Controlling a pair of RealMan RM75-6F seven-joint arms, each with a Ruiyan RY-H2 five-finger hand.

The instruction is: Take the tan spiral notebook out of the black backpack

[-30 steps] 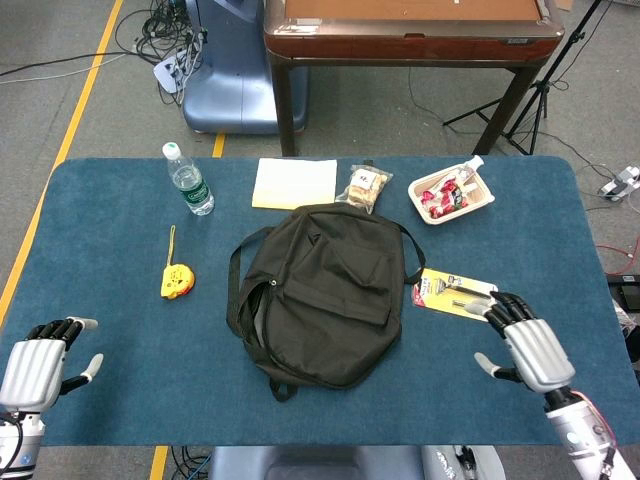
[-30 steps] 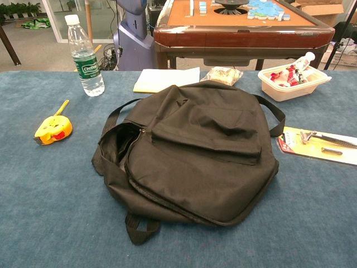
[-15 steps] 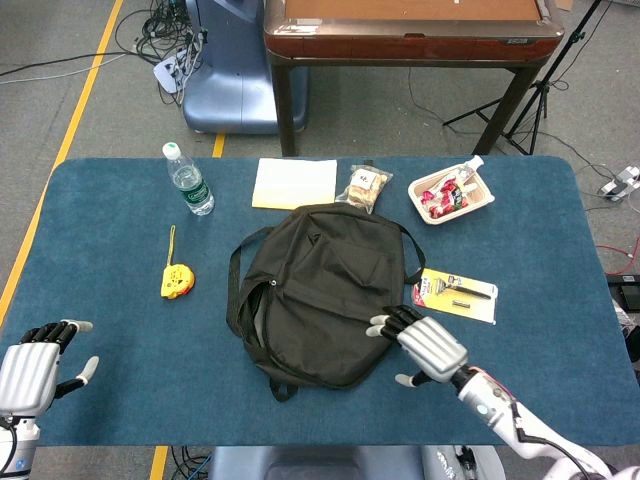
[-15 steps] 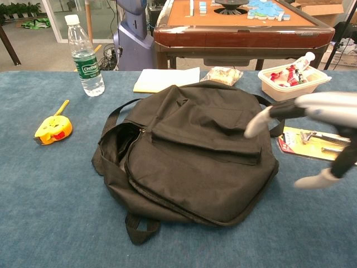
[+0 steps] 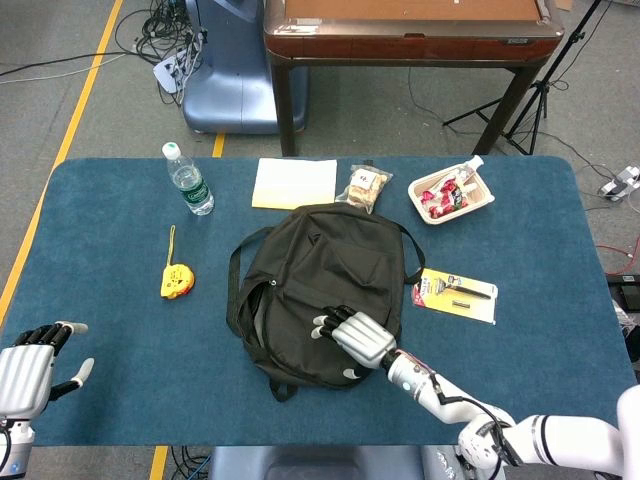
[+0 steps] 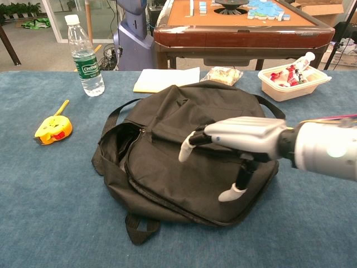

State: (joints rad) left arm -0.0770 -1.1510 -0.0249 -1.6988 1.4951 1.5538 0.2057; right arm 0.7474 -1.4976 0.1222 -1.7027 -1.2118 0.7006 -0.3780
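**Soft bag, hidden notebook: open the mouth first**

Head view: the backpack (image 5: 320, 295) lies flat in the middle of the table (image 5: 100, 230), its zipped mouth gaping a little along the left edge. The notebook is not visible; I judge it is inside, if anywhere. The right hand (image 5: 355, 338) hovers over the bag's lower front with fingers spread and nothing in it; whether it touches the cloth I cannot tell. The left hand (image 5: 30, 365) sits at the near left corner, well apart from the bag, fingers loosely apart and empty. Around the bag lie a bottle (image 5: 187, 180), a tape measure (image 5: 176, 282), a pale pad (image 5: 295, 183), a snack bag (image 5: 366, 188), a tray (image 5: 452, 195) and a carded razor (image 5: 456, 294).

Chest view: the right hand (image 6: 240, 139) is palm down above the front pocket, thumb hanging toward the fabric, gripping nothing. The opening (image 6: 120, 146) shows dark and slack at the left. The left hand does not show here.

Handling, as I judge it: the bag is limp and will slide and bunch if pulled by one hand, so one hand should pin or lift the flap by the zipper lip. A notebook should be light and stiff; take it by an edge or the wire spine and draw it flat through the mouth.
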